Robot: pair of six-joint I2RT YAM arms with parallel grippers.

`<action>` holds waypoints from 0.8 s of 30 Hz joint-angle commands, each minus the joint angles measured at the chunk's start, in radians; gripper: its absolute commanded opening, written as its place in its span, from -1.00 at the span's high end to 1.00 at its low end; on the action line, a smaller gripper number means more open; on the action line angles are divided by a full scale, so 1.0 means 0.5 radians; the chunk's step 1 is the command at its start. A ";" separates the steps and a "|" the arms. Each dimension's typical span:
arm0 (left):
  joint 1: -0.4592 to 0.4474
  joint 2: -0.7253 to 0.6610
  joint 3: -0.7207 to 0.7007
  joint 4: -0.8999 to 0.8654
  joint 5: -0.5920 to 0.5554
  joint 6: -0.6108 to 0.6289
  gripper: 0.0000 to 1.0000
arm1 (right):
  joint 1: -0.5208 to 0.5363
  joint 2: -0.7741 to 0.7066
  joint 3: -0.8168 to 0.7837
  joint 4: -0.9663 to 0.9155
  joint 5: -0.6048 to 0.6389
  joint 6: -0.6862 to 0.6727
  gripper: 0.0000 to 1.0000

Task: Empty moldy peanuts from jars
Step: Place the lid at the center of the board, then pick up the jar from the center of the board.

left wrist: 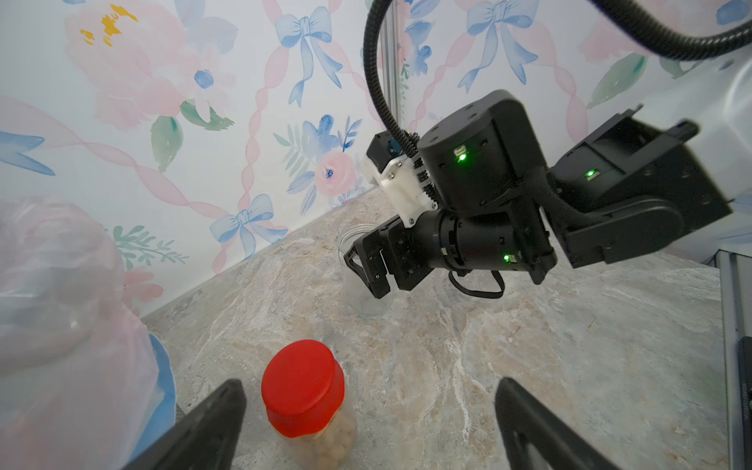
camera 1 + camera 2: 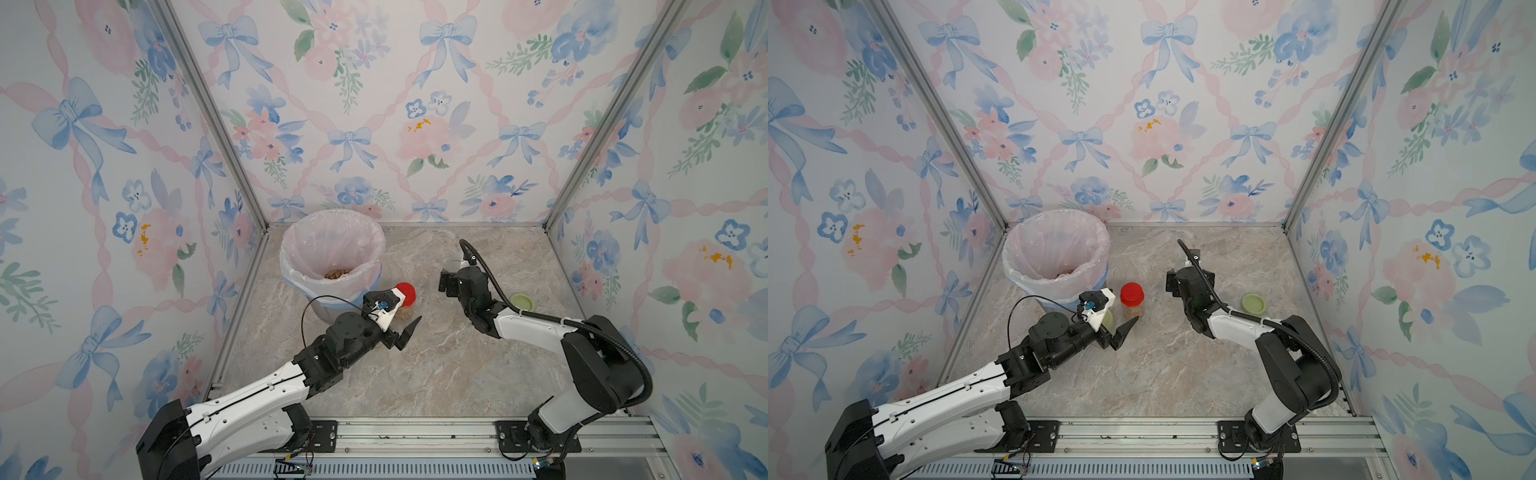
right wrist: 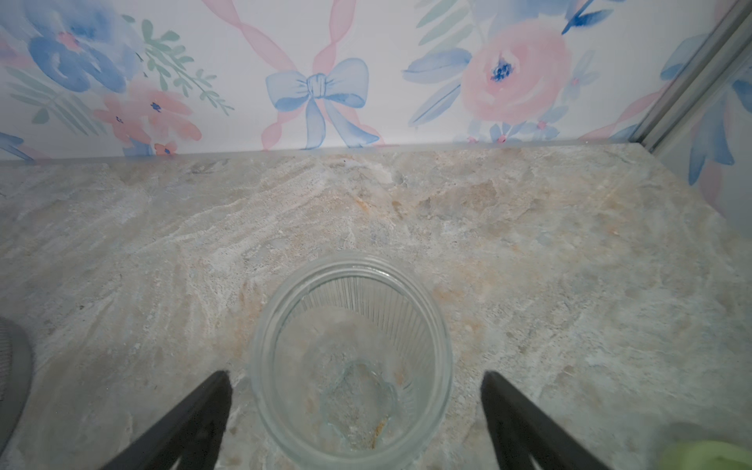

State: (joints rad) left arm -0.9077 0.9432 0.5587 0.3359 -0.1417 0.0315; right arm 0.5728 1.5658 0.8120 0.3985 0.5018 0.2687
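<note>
A clear jar with a red lid (image 1: 303, 386) stands upright on the marble floor, moldy peanuts (image 1: 329, 445) inside it. My left gripper (image 1: 370, 382) is open above and short of it, the jar nearer one finger and touching neither. In both top views the red-lidded jar (image 2: 405, 293) (image 2: 1132, 294) sits beside the bin. A second jar (image 3: 352, 358), lidless and empty but for crumbs, stands between the open fingers of my right gripper (image 3: 356, 374), which do not touch it. More peanuts (image 2: 336, 274) lie in the bin.
The bag-lined grey bin (image 2: 291, 253) stands at the back left, close to the left gripper. A pale green lid (image 2: 521, 301) lies on the floor right of the right arm. Another pale green round thing (image 2: 1108, 320) peeks out behind the left gripper.
</note>
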 commanded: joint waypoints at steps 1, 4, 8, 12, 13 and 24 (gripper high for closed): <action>0.021 -0.033 0.027 0.038 0.006 -0.051 -0.96 | 0.055 -0.162 -0.017 -0.136 0.006 -0.066 -0.95; 0.021 -0.043 0.071 0.033 -0.034 -0.125 -0.96 | 0.109 -0.320 -0.028 -0.234 0.018 -0.112 -0.95; 0.021 -0.106 0.139 0.014 -0.173 -0.177 -0.96 | 0.210 -0.517 0.053 -0.541 0.018 -0.128 -0.95; 0.022 -0.209 0.119 -0.021 -0.324 -0.122 -0.96 | 0.417 -0.709 0.113 -0.844 -0.065 -0.085 -0.95; 0.025 -0.231 0.113 -0.023 -0.354 -0.133 -0.96 | 0.465 -0.737 0.138 -0.925 -0.090 -0.052 -0.95; 0.208 -0.486 0.182 -0.266 -0.523 -0.379 -0.96 | 0.968 -0.818 0.203 -1.192 -0.630 0.071 -0.95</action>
State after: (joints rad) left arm -0.8230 0.7380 0.6323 0.2394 -0.3737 -0.1169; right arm 1.0275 1.1397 0.8902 -0.1417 0.2958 0.2817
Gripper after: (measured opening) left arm 0.979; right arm 0.974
